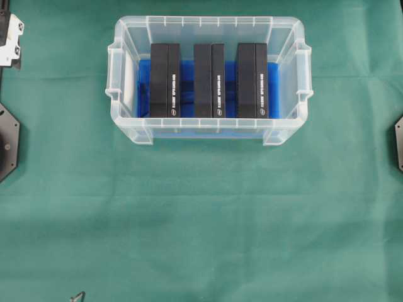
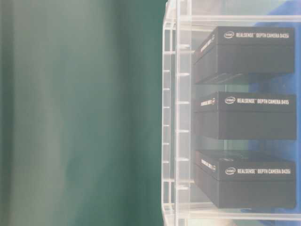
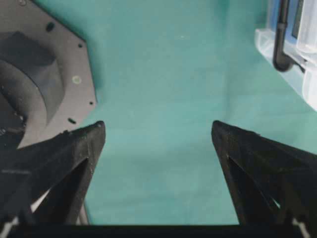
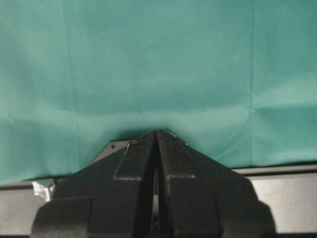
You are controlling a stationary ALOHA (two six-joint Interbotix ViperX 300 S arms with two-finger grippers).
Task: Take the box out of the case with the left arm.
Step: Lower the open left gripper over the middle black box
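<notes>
The clear case (image 1: 129,129) stands at the table's far middle with a blue lining on its floor. Three black boxes stand on edge in it side by side: left (image 1: 165,80), middle (image 1: 209,80), right (image 1: 252,80). The table-level view shows them through the case wall (image 2: 176,117), with white lettering on each box (image 2: 249,54). My left gripper (image 3: 157,126) is open and empty over bare green cloth, and a corner of the case (image 3: 292,64) lies at its upper right. My right gripper (image 4: 157,131) is shut and empty over the cloth. Neither gripper is near the boxes.
Green cloth covers the table. A part of the left arm (image 1: 9,38) shows at the overhead view's top left edge. Dark arm base plates sit at the left edge (image 1: 6,141) and the right edge (image 1: 399,145). The left base plate (image 3: 44,74) is beside my left gripper.
</notes>
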